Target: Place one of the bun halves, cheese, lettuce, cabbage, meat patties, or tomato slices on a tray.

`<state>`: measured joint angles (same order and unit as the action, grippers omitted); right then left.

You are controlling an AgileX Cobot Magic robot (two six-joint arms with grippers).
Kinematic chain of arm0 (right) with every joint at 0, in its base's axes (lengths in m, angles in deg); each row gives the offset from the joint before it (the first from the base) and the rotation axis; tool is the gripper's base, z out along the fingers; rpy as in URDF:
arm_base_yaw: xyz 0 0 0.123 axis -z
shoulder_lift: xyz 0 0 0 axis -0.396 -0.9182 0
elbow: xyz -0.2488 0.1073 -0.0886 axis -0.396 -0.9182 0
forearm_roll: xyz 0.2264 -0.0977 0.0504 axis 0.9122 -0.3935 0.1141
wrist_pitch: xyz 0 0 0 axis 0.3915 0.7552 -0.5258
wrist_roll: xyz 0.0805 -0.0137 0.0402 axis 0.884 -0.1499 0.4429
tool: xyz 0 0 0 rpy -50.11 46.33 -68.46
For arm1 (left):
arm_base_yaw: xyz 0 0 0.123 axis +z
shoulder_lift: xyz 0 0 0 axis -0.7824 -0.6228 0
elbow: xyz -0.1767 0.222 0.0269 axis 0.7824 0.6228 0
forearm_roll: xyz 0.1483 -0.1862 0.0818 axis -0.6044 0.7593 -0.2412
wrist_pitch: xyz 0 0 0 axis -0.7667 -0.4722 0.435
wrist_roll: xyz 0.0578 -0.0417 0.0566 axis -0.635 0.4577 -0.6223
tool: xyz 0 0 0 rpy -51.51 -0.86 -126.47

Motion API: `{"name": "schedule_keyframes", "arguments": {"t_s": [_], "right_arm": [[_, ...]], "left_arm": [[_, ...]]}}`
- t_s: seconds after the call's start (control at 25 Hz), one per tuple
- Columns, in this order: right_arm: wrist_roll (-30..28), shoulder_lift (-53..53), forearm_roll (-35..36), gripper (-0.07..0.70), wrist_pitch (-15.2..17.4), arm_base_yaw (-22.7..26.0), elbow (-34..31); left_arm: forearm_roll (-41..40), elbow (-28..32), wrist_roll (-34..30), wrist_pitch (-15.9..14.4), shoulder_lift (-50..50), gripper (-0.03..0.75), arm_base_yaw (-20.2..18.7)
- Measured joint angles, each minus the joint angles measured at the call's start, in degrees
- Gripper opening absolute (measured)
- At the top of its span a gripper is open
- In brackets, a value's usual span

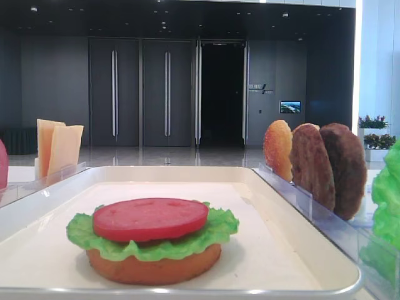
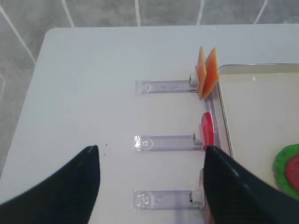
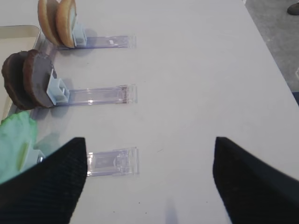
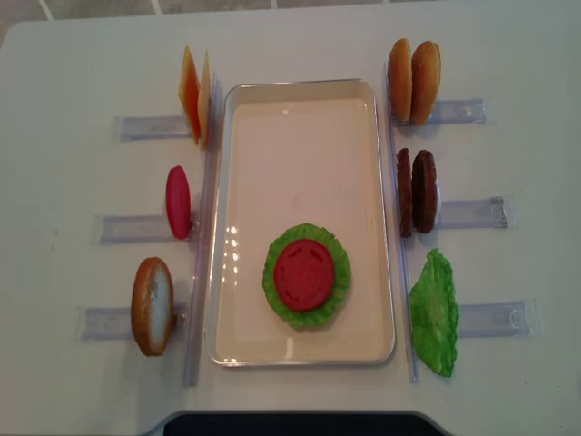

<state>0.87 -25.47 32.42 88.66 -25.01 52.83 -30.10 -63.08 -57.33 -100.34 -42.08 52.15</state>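
Exterior high view: on the tray point(image 1: 37, 206), a half-built stack — bottom bun half point(image 1: 153, 262), lettuce point(image 1: 81, 231) over it, tomato slice point(image 1: 150, 219) on top; beyond the right rim, a domed bun point(image 1: 278, 150) and two meat patties point(image 1: 328, 167) upright in a clear rack point(image 1: 306, 197); cheese point(image 1: 57, 147) standing off the far left corner. Overhead realsense view: spare tomato slice point(image 4: 178, 202) and another bun half point(image 4: 152, 305) in the left racks, a second lettuce leaf point(image 4: 434, 312) at right, patties point(image 4: 416, 192) just beside the tray's right edge. Left wrist view: left gripper point(image 2: 152, 179) spread wide, holding nothing, hovering over the table point(image 2: 84, 84) left of the racks. Right wrist view: right gripper point(image 3: 149, 172) likewise wide and empty, well back from the patties point(image 3: 28, 81). Likely between placements; next — probably a patty or cheese slice, calling for a grasp across the thin upright disc, a lift clear of its slot, then a level lay-down on the stack.
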Motion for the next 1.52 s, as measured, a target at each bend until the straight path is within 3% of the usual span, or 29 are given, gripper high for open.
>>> {"name": "schedule_keyframes", "arguments": {"t_s": [0.32, 0.6, 0.88, 1.52], "right_arm": [[0.0, 0.0, 0.0, 0.556, 0.0, 0.0, 0.0], [0.0, 0.0, 0.0, 0.556, 0.0, 0.0, 0.0], [0.0, 0.0, 0.0, 0.556, 0.0, 0.0, 0.0], [0.0, 0.0, 0.0, 0.556, 0.0, 0.0, 0.0]], "left_arm": [[0.0, 9.5, -0.4, -0.1, 18.4, 0.527, 0.0], [1.0, 19.0, -0.6, -0.1, 28.1, 0.527, 0.0], [2.2, 27.1, -0.7, -0.1, 32.7, 0.526, 0.0], [1.5, 37.0, -0.8, -0.1, 40.8, 0.526, 0.0]]}}
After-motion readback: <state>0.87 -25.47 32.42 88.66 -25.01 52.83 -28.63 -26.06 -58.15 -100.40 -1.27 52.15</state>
